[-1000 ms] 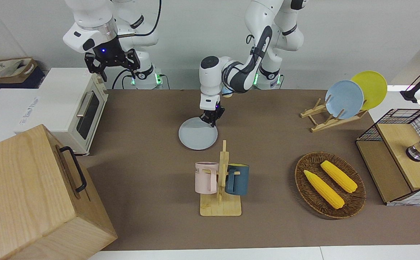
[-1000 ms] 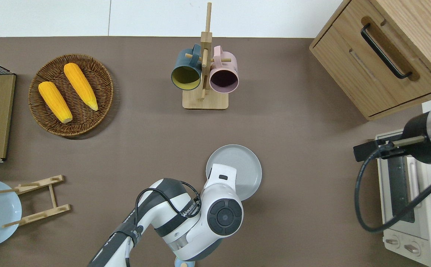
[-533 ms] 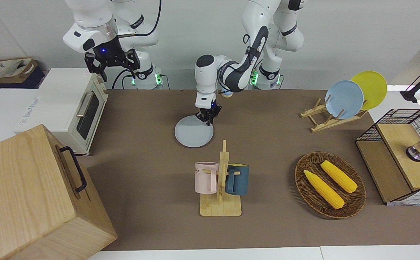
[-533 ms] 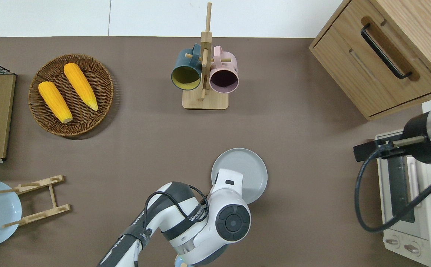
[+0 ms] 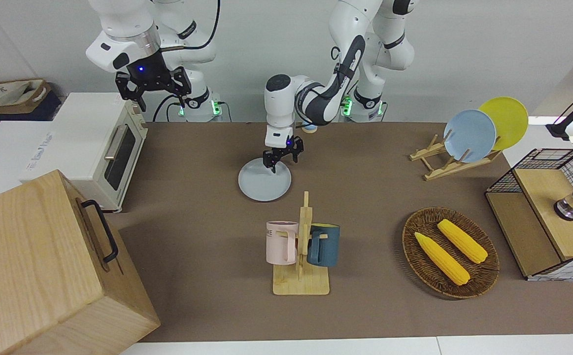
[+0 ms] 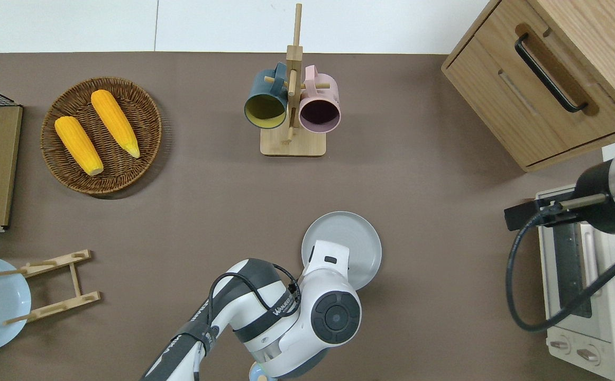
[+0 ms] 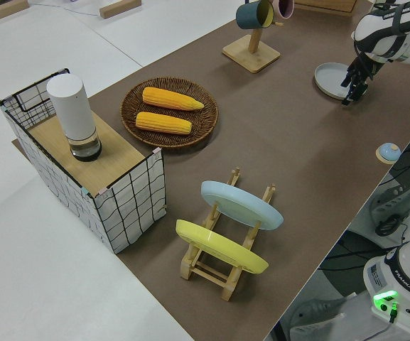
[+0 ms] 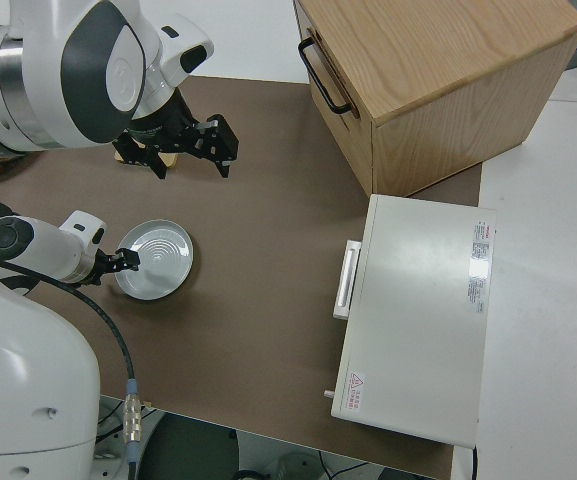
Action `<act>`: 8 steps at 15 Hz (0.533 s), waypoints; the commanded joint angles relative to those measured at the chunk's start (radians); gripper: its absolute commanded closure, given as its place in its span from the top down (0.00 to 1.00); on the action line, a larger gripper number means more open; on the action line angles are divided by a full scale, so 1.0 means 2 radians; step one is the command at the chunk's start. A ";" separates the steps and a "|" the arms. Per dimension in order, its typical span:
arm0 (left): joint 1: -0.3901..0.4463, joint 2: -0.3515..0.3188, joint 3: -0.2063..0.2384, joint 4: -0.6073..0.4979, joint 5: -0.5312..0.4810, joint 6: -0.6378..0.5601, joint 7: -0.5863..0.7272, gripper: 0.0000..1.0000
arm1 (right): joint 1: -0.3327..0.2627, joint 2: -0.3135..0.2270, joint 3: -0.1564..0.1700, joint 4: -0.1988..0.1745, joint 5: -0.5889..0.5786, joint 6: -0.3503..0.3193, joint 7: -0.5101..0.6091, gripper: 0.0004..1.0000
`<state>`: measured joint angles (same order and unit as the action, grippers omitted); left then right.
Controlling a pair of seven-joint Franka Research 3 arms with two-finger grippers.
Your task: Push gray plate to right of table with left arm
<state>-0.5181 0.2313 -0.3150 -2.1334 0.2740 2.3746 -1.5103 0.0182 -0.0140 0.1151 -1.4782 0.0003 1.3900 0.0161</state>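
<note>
The gray plate (image 5: 264,183) lies flat on the brown table (image 5: 365,197), near its middle and nearer to the robots than the mug rack. It also shows in the overhead view (image 6: 352,238) and in the right side view (image 8: 158,262). My left gripper (image 5: 282,162) is open and empty, low over the plate's rim on the side nearest the robots. In the overhead view the left arm's wrist (image 6: 333,312) hides the gripper and part of the plate. The right arm is parked with its gripper (image 5: 153,93) open.
A mug rack (image 5: 301,251) holds a pink mug and a dark blue mug. A toaster oven (image 5: 104,148) and a wooden drawer cabinet (image 5: 45,266) stand at the right arm's end. A corn basket (image 5: 450,252), a plate rack (image 5: 456,158) and a wire-sided box (image 5: 547,212) stand at the left arm's end.
The plate slid a little toward the right arm's end, pushed by the left gripper, then stopped. Since then the left gripper's fingers have spread apart. The right arm has not moved.
</note>
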 commanded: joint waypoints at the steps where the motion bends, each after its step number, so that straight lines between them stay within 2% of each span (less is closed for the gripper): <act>1: 0.000 -0.008 0.007 0.035 0.011 -0.063 0.006 0.99 | -0.010 -0.001 0.008 0.004 0.003 -0.008 0.006 0.98; 5: 0.037 -0.030 0.009 0.072 -0.009 -0.139 0.106 0.99 | -0.010 -0.001 0.008 0.004 0.003 -0.008 0.006 0.98; 8: 0.072 -0.057 0.013 0.109 -0.052 -0.196 0.183 0.99 | -0.010 -0.001 0.008 0.004 0.002 -0.008 0.006 0.98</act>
<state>-0.4400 0.1757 -0.2912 -1.9745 0.2419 2.0999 -1.2974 0.0182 -0.0140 0.1151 -1.4783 0.0003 1.3900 0.0162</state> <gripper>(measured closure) 0.004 0.013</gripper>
